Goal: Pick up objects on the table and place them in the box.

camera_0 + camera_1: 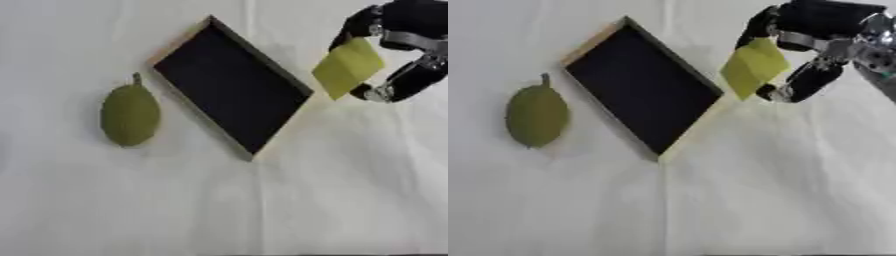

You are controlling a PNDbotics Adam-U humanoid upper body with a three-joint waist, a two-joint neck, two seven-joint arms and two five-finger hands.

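The right hand (pixel 815 45), fingers pinching a yellow block (pixel 753 66), hangs at three o'clock of the box (pixel 229 88); a green fruit (pixel 130 115) lies at nine.

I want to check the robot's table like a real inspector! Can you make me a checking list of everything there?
Surface: white cloth, lightly creased.
Job's things: box, dark inside, nothing in it; green fruit lying left of the box; yellow block held just right of the box.
Clutter: nothing seen.
Hands: right hand curled round the yellow block; left hand not in view.
Cables: nothing seen.
Surroundings: nothing seen.
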